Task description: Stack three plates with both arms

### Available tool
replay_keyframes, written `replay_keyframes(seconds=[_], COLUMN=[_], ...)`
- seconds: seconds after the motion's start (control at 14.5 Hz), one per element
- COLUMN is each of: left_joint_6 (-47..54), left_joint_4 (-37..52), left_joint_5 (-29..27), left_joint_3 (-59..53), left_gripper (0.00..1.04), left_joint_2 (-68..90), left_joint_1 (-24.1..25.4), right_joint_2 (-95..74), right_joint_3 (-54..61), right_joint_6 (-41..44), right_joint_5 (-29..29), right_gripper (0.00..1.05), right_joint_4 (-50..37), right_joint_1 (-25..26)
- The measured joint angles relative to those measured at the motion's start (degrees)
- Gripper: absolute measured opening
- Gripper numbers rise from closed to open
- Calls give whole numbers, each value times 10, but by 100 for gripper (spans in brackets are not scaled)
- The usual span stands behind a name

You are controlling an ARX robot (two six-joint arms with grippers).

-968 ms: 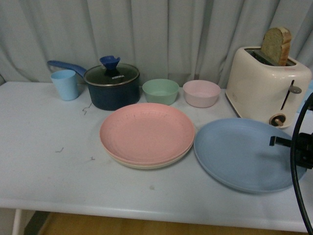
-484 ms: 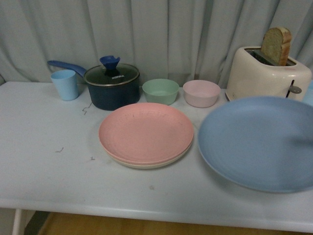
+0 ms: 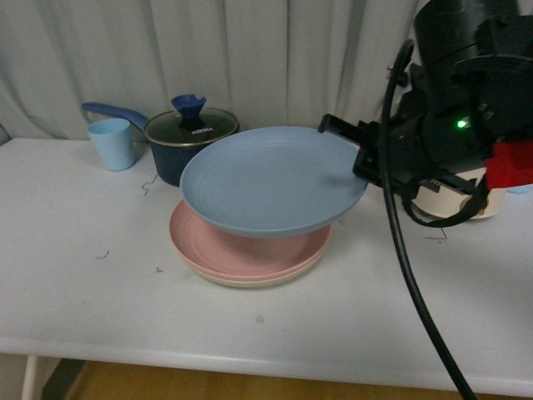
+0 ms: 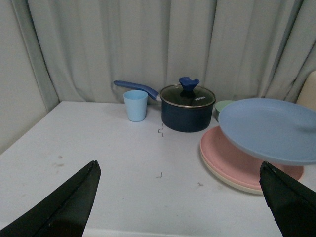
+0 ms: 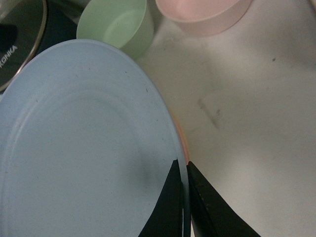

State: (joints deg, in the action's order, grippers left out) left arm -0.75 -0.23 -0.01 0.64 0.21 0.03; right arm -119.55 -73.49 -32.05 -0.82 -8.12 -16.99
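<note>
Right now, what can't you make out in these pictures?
Front view: the blue plate hides the green bowl and pink bowl; the right arm covers whatever stands behind it.
Cream plate: only a rim shows under the pink plate.
Left wrist view: the edge cuts off the left claw; only its tips show.

We see the blue plate (image 3: 271,179) hovering, slightly tilted, over the pink plate (image 3: 250,252) stacked on the cream plate (image 3: 241,282).

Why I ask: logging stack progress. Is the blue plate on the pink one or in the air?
In the air: blue plate, rim pinched by right claw, hangs above pink plate.
</note>
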Motion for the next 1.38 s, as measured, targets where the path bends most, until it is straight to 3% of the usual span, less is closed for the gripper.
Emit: replay_keyframes(seconds=[0.9, 1.18, 1.38], left_joint_6=[0, 0, 0], left_joint_4=[0, 0, 0], left_joint_5=[0, 0, 0], left_joint_3=[0, 0, 0], left_gripper=[98, 98, 98], left_joint_2=[0, 0, 0], left_joint_1=[0, 0, 0], right_joint_2=[-115, -113, -63], right_joint_3=[-104, -99, -43], right_joint_6=[-27, -26, -24], right_joint_5=[31, 38, 26], right_gripper=[3, 47, 87], right_joint_4=[31, 24, -37], right_joint_1=[-36, -31, -24])
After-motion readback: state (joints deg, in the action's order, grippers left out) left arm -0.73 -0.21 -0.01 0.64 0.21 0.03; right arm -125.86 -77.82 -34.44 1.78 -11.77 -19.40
